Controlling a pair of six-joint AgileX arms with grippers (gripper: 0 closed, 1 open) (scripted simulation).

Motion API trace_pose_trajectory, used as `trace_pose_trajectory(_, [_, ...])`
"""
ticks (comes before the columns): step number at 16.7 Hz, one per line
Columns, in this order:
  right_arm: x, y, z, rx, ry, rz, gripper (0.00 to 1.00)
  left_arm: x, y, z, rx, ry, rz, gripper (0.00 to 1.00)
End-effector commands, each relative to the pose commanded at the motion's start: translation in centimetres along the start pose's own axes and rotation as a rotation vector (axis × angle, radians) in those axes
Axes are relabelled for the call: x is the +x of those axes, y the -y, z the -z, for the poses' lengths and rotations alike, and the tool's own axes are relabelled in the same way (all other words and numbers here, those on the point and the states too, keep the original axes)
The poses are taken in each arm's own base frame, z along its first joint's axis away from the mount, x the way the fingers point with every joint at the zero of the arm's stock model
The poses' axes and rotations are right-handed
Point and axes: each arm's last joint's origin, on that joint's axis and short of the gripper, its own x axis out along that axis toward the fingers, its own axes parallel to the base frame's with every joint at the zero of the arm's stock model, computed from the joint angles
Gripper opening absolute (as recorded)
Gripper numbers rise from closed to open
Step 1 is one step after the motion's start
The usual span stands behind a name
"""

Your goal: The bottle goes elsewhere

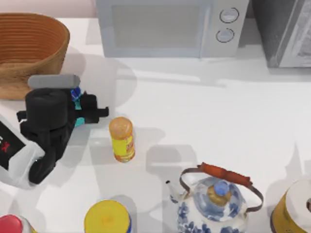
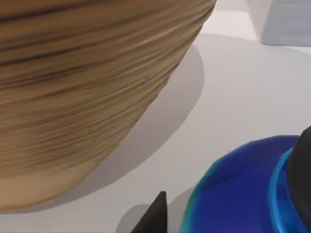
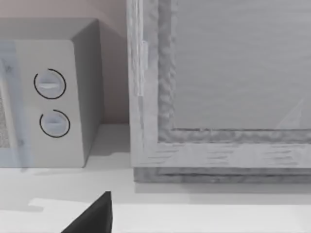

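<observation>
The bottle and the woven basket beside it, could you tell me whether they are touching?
Apart. The left wrist view shows bare white table and shadow between the bottle and the basket wall.

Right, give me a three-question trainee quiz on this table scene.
1. True or false: the basket stands at the table's left side.
2. Which thing is nearest the left gripper? A: microwave. B: the bottle. C: kettle.
3. Fill in: the yellow bottle has a cap coloured ____.

Key: 1 true; 2 B; 3 orange.
</observation>
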Motion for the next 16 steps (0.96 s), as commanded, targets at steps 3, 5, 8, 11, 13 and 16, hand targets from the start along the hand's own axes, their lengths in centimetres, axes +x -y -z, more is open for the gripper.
trace_pose_trajectory(3, [0.00,0.00,0.00,0.000,0.000,0.000,1.00,0.00,0.00,0.00,0.000,0.000,0.000,0.45])
trace_pose_trajectory(5, [0.00,0.00,0.00,0.000,0.000,0.000,1.00,0.00,0.00,0.00,0.000,0.000,0.000,0.60])
trace_pose_trajectory(8, [0.00,0.00,0.00,0.000,0.000,0.000,1.00,0.00,0.00,0.00,0.000,0.000,0.000,0.83])
trace_pose_trajectory(11, [0.00,0.00,0.00,0.000,0.000,0.000,1.00,0.00,0.00,0.00,0.000,0.000,0.000,1.00])
trace_pose_trajectory(13, [0.00,0.00,0.00,0.000,0.000,0.000,1.00,0.00,0.00,0.00,0.000,0.000,0.000,1.00])
trace_pose_trajectory(16, [0.00,0.00,0.00,0.000,0.000,0.000,1.00,0.00,0.00,0.00,0.000,0.000,0.000,1.00])
